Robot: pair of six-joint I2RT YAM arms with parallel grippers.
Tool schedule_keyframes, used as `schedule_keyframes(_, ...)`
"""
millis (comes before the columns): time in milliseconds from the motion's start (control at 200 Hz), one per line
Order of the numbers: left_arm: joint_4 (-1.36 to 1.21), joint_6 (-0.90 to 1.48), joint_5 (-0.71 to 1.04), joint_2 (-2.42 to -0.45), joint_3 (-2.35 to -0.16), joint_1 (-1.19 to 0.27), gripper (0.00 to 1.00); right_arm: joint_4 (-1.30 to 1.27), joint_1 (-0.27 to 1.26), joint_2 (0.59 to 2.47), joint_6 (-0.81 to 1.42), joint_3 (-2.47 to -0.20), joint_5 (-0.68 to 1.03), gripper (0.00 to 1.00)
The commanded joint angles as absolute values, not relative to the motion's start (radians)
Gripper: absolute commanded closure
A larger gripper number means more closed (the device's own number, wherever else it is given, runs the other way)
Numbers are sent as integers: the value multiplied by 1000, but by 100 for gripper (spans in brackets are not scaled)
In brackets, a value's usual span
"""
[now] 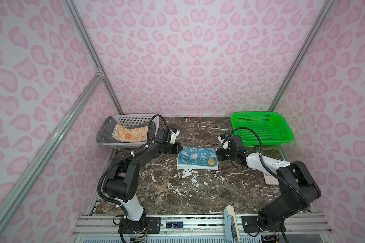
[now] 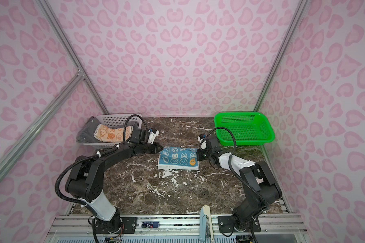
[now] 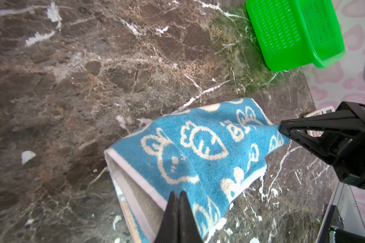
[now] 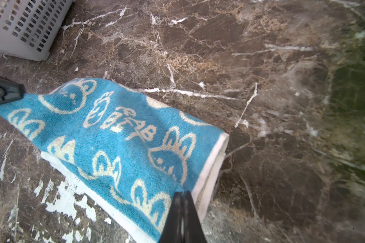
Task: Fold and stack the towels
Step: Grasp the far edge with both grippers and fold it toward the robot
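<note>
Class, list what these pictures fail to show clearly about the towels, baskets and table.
- Grey towel: both top views, mostly under the orange towel.
- Orange towel's right end: behind the left arm's cable.
- Pink object: top view, mostly behind the right arm.
- Blue towel: lower layers covered by its top layer, every view.
- Rail label: too small to read.

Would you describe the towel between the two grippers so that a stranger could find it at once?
On the marble table, between the white basket and the green basket, the blue towel lies folded, pinched by the left gripper and right gripper. Only it is blue and on bare marble; the orange towel and grey towel sit in the white basket.
</note>
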State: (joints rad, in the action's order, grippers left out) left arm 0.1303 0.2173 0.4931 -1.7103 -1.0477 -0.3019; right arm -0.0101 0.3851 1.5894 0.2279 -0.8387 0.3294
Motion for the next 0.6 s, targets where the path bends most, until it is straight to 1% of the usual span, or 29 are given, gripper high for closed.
schedule_keyframes(0, 124, 217, 485, -1676, -1020, -305, 97, -40, 398, 1571, 227, -808, 310, 100)
schedule_keyframes(595, 161, 232, 460, -1665, -921, -324, 97, -14, 433, 1522, 239, -686, 300, 100)
